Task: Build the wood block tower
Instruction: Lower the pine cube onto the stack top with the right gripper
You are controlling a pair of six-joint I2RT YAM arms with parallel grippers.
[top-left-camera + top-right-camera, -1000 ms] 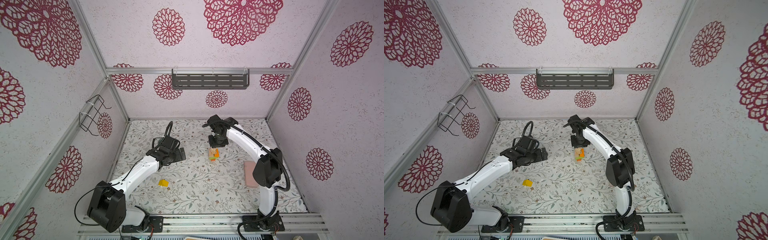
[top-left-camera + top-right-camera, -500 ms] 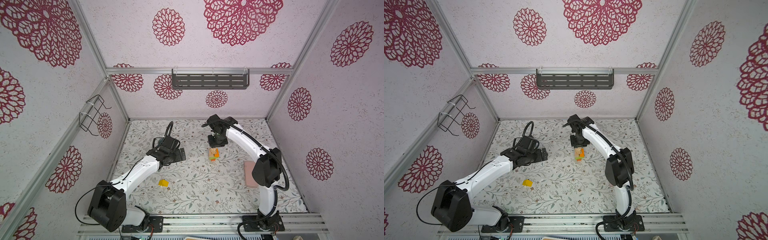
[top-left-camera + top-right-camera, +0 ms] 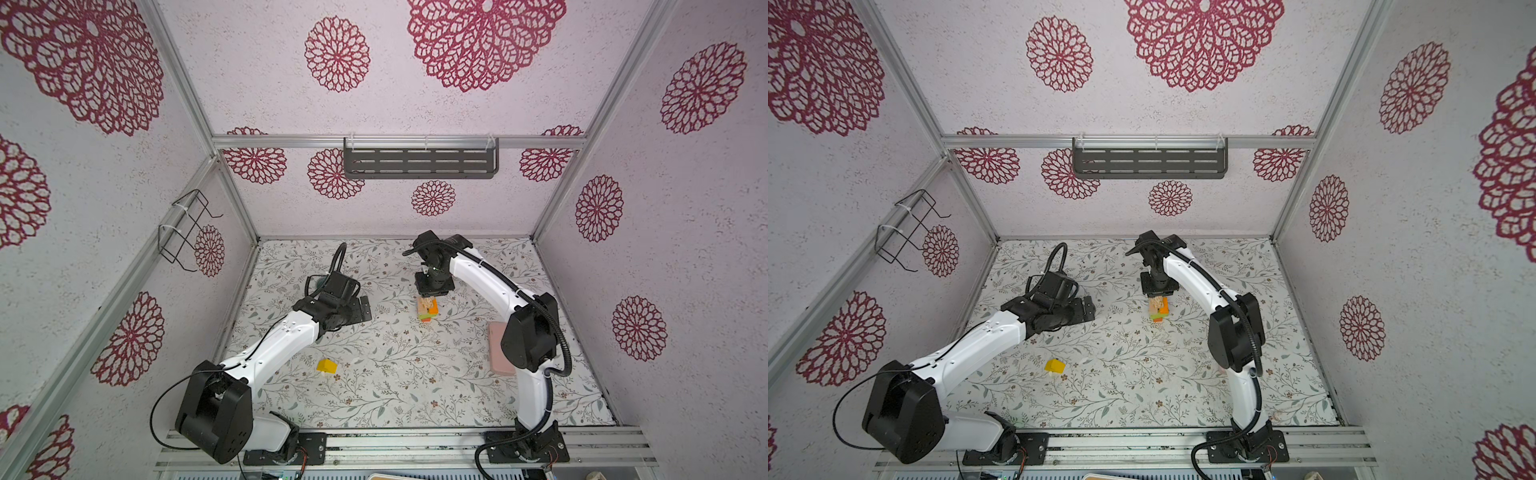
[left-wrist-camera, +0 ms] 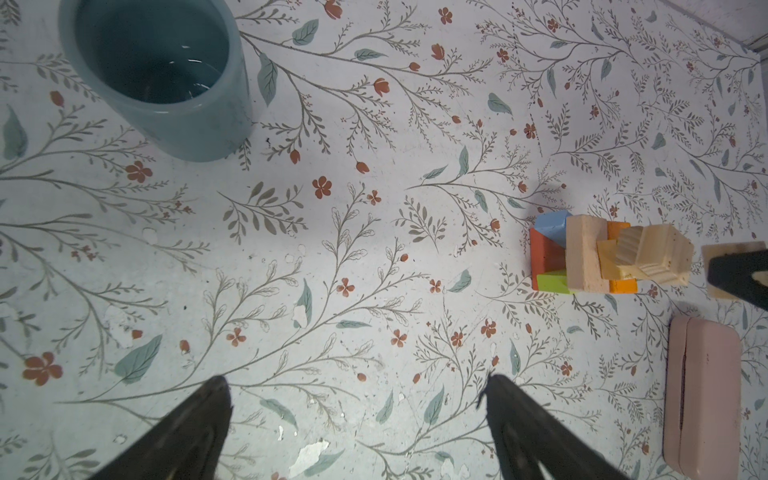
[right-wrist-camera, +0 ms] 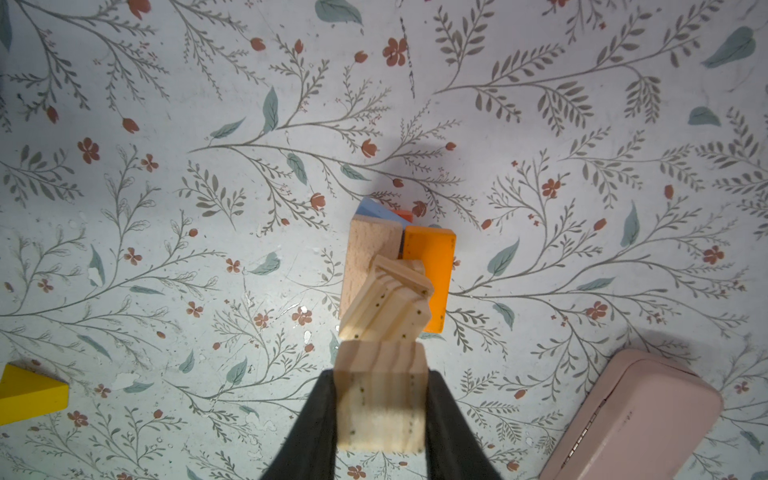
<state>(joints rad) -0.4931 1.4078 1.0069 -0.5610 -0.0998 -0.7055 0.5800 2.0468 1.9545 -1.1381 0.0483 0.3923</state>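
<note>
The right gripper is clamping a plain wood block above the tower, at its twelve o'clock in a top view, and the skewed top block is probably threatening a topple.

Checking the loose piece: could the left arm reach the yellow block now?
Probably yes: the left gripper is open and empty, and the yellow block lies alone on that arm's side.

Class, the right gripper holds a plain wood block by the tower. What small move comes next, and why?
Probably centre the plain wood block over the tower before lowering: the right gripper is shut on it, but in the right wrist view it seems off-centre, and the top block lies askew.
</note>
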